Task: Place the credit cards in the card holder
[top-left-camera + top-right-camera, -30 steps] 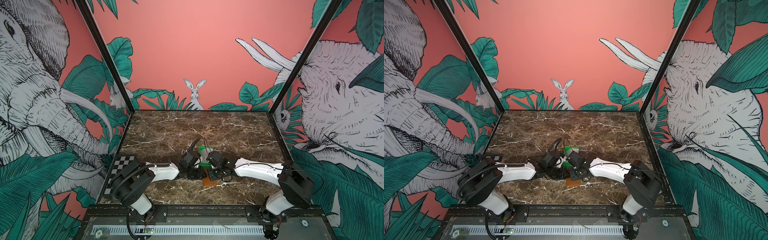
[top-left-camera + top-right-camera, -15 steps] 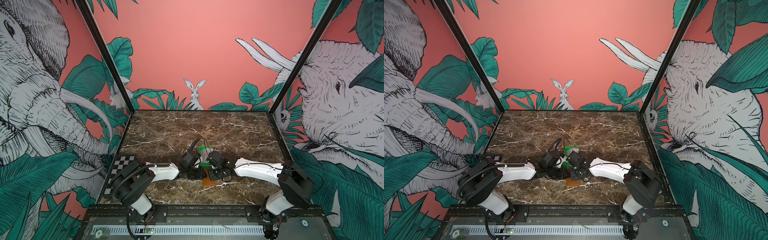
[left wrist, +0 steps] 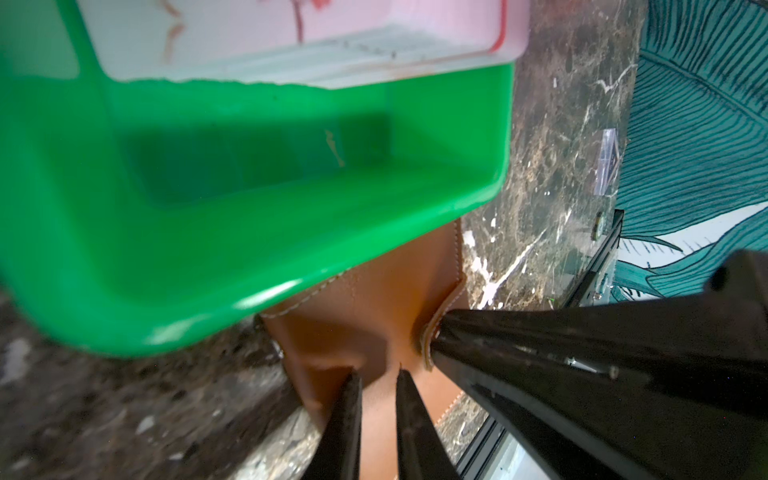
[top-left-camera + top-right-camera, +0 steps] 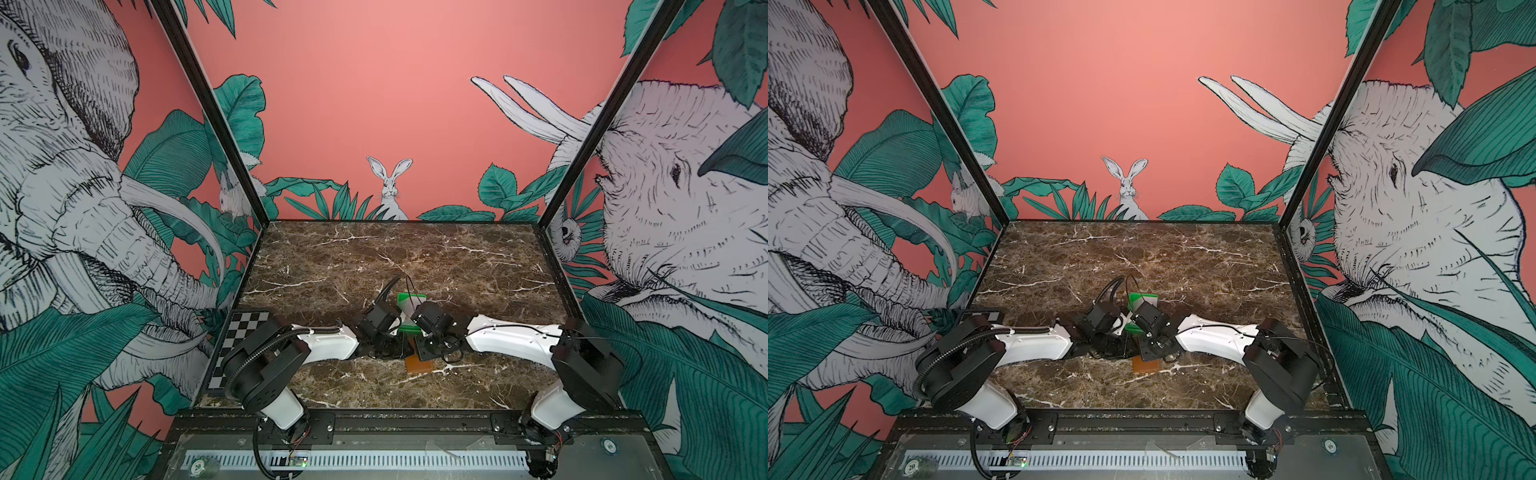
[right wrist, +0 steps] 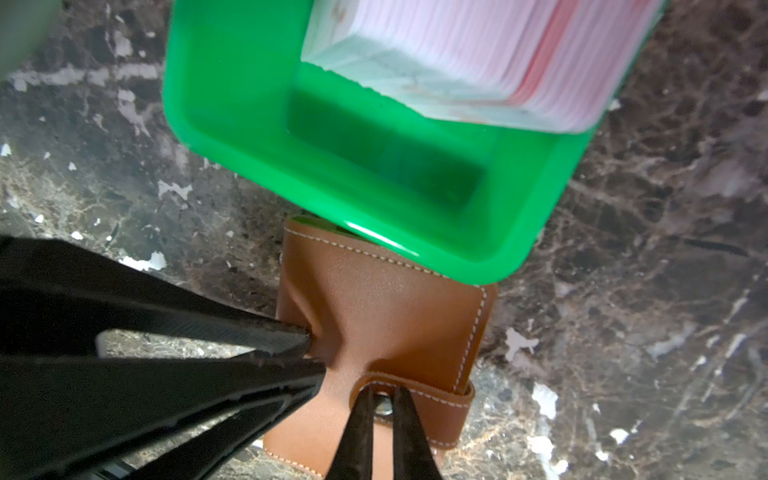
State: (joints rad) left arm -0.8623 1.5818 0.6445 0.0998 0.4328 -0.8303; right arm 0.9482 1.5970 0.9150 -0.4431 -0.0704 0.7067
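Right pincer (image 5: 382,395) and left pincer (image 3: 377,376) both nipped onto the folded card holder (image 5: 386,307) — credit cards (image 5: 457,54) stacked in the green tray (image 5: 249,137).

All but closed, the right one grips the holder's snap tab (image 5: 424,390), with a metal snap (image 5: 383,409) showing between its tips. The left one is drawn nearly together on a pucker of the tan cover, just beside that tab. The holder lies on the marble bench (image 5: 644,249), near the front middle in both top views, and only its front end shows there, below the two wrists. The tray sits just behind it, its rim overlapping the holder's far edge — whether they touch cannot be told. The cards, a pale stack with one red edge, stand at the tray's far end.
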